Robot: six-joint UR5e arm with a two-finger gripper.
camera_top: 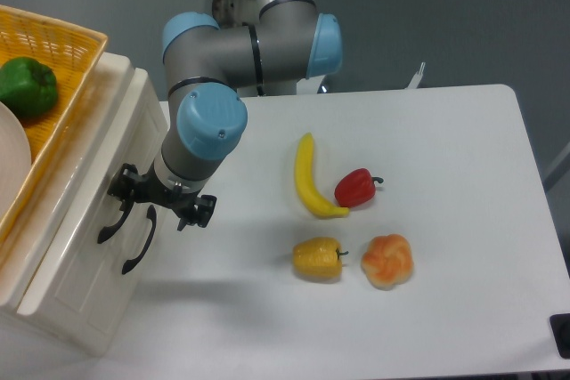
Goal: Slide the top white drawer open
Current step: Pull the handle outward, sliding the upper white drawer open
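Note:
The top white drawer (89, 198) is shut flush in the cream cabinet at the left. Its curved black handle (111, 220) is the one nearer the cabinet's top edge. The lower drawer front carries a matching handle (138, 245). My gripper (160, 201) presses in close to the front panel, right at the upper ends of both handles. Its black fingers (122, 184) are spread wide, so it is open. The fingertips show below the wrist, but I cannot tell if they touch a handle.
A yellow wicker basket (67, 46) with a green pepper (27, 86) sits on top of the cabinet. On the table lie a banana (308, 177), a red pepper (356, 187), a yellow pepper (318, 258) and an orange fruit (387, 261).

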